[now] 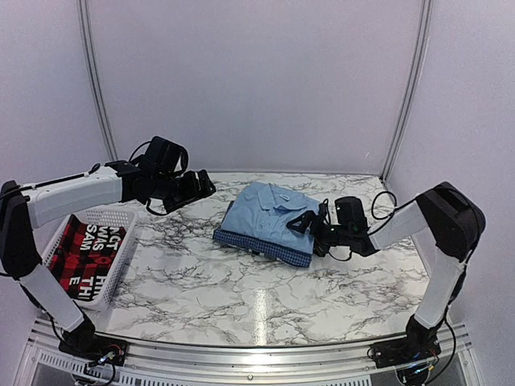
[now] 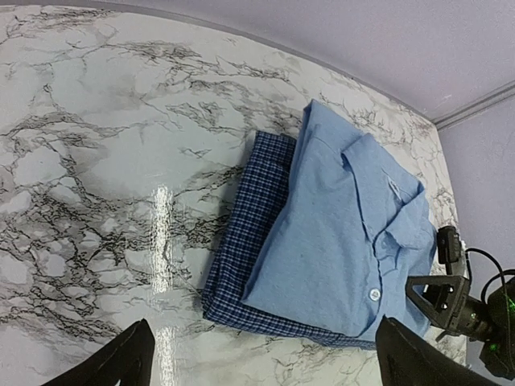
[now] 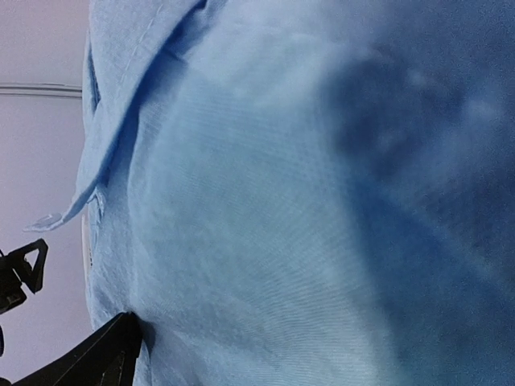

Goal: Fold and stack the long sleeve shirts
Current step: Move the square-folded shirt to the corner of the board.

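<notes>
The plain light blue shirt (image 1: 269, 211) lies folded on top of the folded dark blue check shirt (image 1: 269, 245) at the middle of the marble table. Both also show in the left wrist view, the light blue shirt (image 2: 338, 233) over the check shirt (image 2: 253, 217). My left gripper (image 1: 195, 186) is open and empty, held above the table to the left of the stack. My right gripper (image 1: 310, 225) is low at the stack's right edge, pressed into the light blue cloth (image 3: 265, 201). Only one of its fingers (image 3: 100, 358) shows, set far out to the side.
A white basket (image 1: 105, 215) at the left edge holds a red-and-black garment with white letters (image 1: 84, 253). White walls close the back and the sides. Bare marble table (image 1: 241, 297) lies in front of the stack.
</notes>
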{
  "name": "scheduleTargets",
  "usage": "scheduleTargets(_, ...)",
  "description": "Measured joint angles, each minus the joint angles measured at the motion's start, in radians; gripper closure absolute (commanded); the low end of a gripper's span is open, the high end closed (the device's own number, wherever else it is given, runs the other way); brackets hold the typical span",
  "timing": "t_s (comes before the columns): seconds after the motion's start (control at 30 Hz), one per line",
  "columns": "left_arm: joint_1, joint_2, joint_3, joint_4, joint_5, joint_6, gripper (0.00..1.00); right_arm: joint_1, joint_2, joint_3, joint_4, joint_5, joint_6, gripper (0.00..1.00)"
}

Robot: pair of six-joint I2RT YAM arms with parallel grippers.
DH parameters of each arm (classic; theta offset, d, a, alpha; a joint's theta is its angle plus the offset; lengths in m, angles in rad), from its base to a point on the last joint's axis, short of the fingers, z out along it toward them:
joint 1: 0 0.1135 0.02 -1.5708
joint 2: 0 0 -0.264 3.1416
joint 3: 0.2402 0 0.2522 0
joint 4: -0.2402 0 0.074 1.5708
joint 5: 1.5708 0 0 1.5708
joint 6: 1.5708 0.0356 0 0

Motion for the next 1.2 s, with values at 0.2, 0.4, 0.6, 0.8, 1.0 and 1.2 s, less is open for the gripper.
scheduleTargets(0.2, 0.057, -0.105, -0.097, -0.001, 0.018, 0.015, 0.01, 0.08, 0.232, 0.264, 0.063, 0.022, 0.073, 0.02)
scheduleTargets(0.4, 0.114, -0.205, -0.156, -0.011, 0.045, 0.037, 0.01, 0.133, 0.454, 0.572, 0.064, 0.03, 0.121, 0.01)
scheduleTargets(0.6, 0.158, -0.271, -0.185, -0.031, 0.079, 0.06, 0.01, 0.168, 0.697, 0.969, 0.017, 0.018, 0.135, 0.01)
scheduleTargets(0.8, 0.195, -0.289, -0.19, -0.046, 0.106, 0.078, 0.01, 0.18, 0.931, 1.371, -0.05, -0.01, 0.141, 0.01)
scheduleTargets(1.0, 0.202, -0.272, -0.196, -0.048, 0.13, 0.081, 0.01, 0.182, 1.096, 1.643, -0.057, -0.025, 0.152, 0.02)
scheduleTargets(1.2, 0.202, -0.178, -0.215, -0.012, 0.158, 0.064, 0.01, 0.182, 1.07, 1.605, -0.071, -0.026, 0.117, 0.02)
